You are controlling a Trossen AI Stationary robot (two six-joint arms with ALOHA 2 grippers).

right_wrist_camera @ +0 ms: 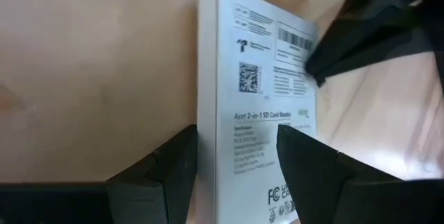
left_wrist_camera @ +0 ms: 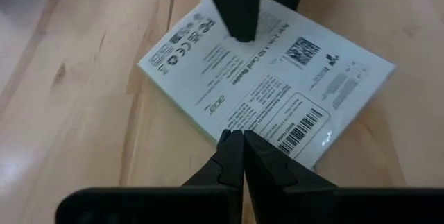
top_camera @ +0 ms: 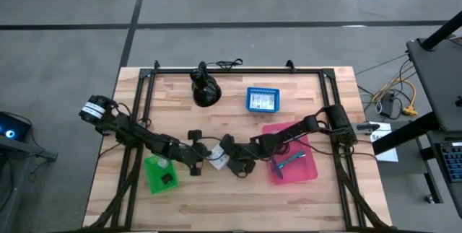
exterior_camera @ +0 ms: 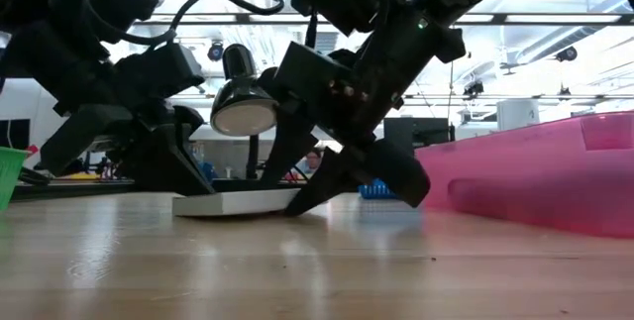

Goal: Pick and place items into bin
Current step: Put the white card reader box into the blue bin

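Note:
A white printed card-reader box (top_camera: 216, 156) lies flat on the wooden table, at centre. My left gripper (left_wrist_camera: 241, 141) is shut, and its tips are on the box's printed face (left_wrist_camera: 263, 78). My right gripper (right_wrist_camera: 236, 151) is open and comes from the pink bin's side. It straddles one long edge of the box (right_wrist_camera: 250, 99). In the low view the box (exterior_camera: 238, 202) sits between the two arms. A pink bin (top_camera: 307, 174) holds a teal tool (top_camera: 289, 162). My left gripper presses its shut fingertips (left_wrist_camera: 236, 148) down on the box's printed top face, near the barcode label (left_wrist_camera: 298, 130), slanting down from the table's left. The box stays flat on the table. My right gripper has one finger (right_wrist_camera: 312, 165) on the box's top face and the other (right_wrist_camera: 170, 168) beside its long side edge (right_wrist_camera: 202, 113). It slants down from the right, and one finger meets the box's end (exterior_camera: 297, 197).
A green bin (top_camera: 153, 179) with a dark block (top_camera: 167, 179) stands near the left arm. A blue basket (top_camera: 262, 99) and a large black rounded object (top_camera: 204, 90) sit toward the far edge. A black frame rail (top_camera: 238, 71) borders the table.

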